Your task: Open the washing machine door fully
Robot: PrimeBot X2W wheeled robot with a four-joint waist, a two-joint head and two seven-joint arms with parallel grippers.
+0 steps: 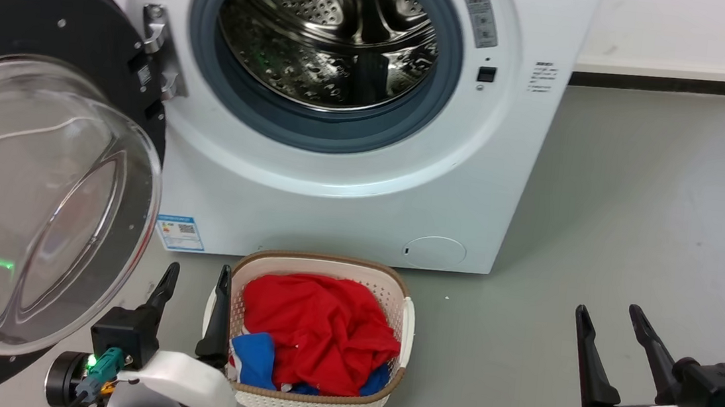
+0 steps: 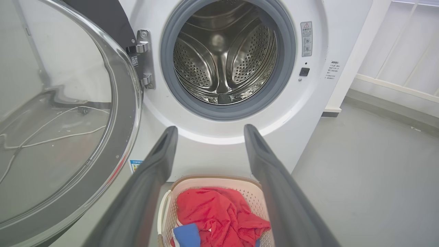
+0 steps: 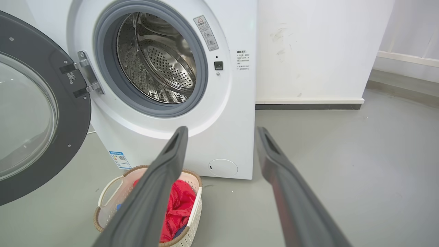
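**Desk:** Where's the door?

**Me:** The door point(image 1: 38, 185) hangs out to the left of the washer point(image 1: 337, 188) on its hinge point(image 1: 158, 51). Its inner side faces me and the mouth is wholly uncovered. I judge it wide open, so I put us at the end of the task.

**Desk:** Grippers?

**Me:** The left gripper point(image 1: 199, 267) sits low between the door's lower rim and the basket point(image 1: 404, 320), jaws apart and holding nothing. Its right finger point(image 1: 216, 322) is at the basket's left wall, touching or just beside it; I can't tell which. The right gripper point(image 1: 608, 309) is well off to the right over the floor point(image 1: 633, 223), jaws apart too and nothing in them.

**Desk:** Anything left?

**Me:** Only if the hinge has more swing. Then I'd press the left gripper against the door's black rim and ease it outward, away from the mouth. Otherwise I'd keep both arms clear.

**Desk:** Containers?

**Me:** The drum point(image 1: 332, 34) is bare perforated steel, with no cloth that I can see. The basket stands on the floor just in front of the washer. It holds a crumpled red garment point(image 1: 317, 332) on top and a blue one point(image 1: 252, 359) at the near left.
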